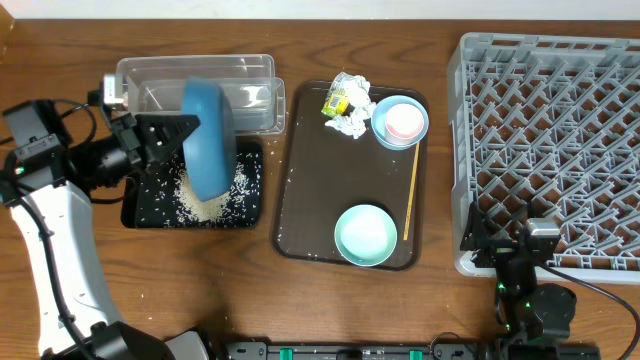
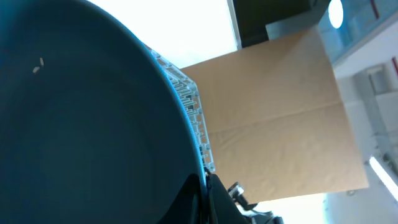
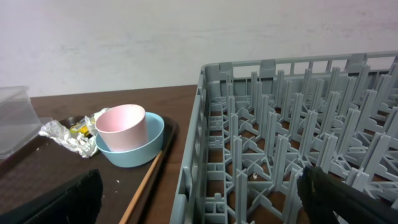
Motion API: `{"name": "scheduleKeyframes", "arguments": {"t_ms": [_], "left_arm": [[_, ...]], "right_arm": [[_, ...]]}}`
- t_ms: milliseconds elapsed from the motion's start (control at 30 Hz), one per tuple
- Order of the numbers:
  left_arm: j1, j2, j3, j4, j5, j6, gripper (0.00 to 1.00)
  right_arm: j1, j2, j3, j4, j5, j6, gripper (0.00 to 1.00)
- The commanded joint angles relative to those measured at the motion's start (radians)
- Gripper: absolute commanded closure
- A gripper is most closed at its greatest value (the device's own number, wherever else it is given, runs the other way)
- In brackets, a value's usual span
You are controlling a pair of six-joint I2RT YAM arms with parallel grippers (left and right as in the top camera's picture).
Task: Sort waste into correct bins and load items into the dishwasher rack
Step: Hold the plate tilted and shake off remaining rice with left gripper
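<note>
My left gripper (image 1: 185,130) is shut on the rim of the dark-blue plate (image 1: 208,135), which stands tilted on edge over the black tray (image 1: 140,205). Loose rice (image 1: 205,205) lies in that tray under the plate. The plate (image 2: 81,124) fills the left half of the left wrist view, with my left gripper (image 2: 206,180) pinching its edge. On the brown tray (image 1: 300,180) are the crumpled wrapper (image 1: 347,105), a pink cup (image 1: 405,122) inside a pale blue bowl (image 1: 385,130), a mint bowl (image 1: 365,235) and a wooden stick (image 1: 411,195). My right gripper (image 1: 508,232) is open at the rack's (image 1: 560,130) front-left corner.
The clear tub (image 1: 150,80) stands behind the black tray. In the right wrist view the rack wall (image 3: 211,137) rises between my open fingers, with the cup (image 3: 121,127), bowl (image 3: 137,152), stick (image 3: 143,183) and wrapper (image 3: 68,137) to its left.
</note>
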Motion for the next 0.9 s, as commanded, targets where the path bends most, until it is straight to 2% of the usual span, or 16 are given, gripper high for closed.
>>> {"name": "scheduleKeyframes", "arguments": {"t_ms": [0,67,167,233,267,333,400,533,600,733,867], "left_arm": [[0.014,0.016,0.001,-0.024,0.046,0.049,0.94],[0.027,0.017,0.001,-0.020,-0.018,0.094,0.94],[0.042,0.021,0.002,-0.044,0.050,0.072,0.94],[0.042,0.020,0.002,-0.017,0.026,0.100,0.94],[0.044,0.020,0.002,-0.016,-0.010,0.093,0.94],[0.053,0.020,0.002,-0.037,-0.041,0.004,0.94],[0.049,0.014,0.002,-0.050,-0.005,0.019,0.94],[0.018,-0.005,0.002,-0.047,-0.036,0.024,0.94],[-0.011,-0.021,0.002,-0.048,-0.124,0.015,0.94],[-0.117,-0.076,0.002,-0.038,-0.507,-0.127,0.94],[-0.266,-0.125,0.002,0.009,-0.841,-0.203,0.94]], "right_arm": [[-0.013,-0.006,-0.001,-0.004,-0.007,-0.013,0.01],[-0.013,-0.006,-0.001,-0.004,-0.007,-0.013,0.01],[-0.013,-0.006,-0.001,-0.004,-0.007,-0.013,0.01],[-0.013,-0.006,-0.001,-0.004,-0.007,-0.013,0.01],[-0.013,-0.006,-0.001,-0.004,-0.007,-0.013,0.01],[-0.013,-0.006,-0.001,-0.004,-0.007,-0.013,0.01],[-0.013,-0.006,-0.001,-0.004,-0.007,-0.013,0.01],[-0.013,-0.006,-0.001,-0.004,-0.007,-0.013,0.01],[-0.013,-0.006,-0.001,-0.004,-0.007,-0.013,0.01],[-0.013,-0.006,-0.001,-0.004,-0.007,-0.013,0.01],[-0.013,-0.006,-0.001,-0.004,-0.007,-0.013,0.01]]}}
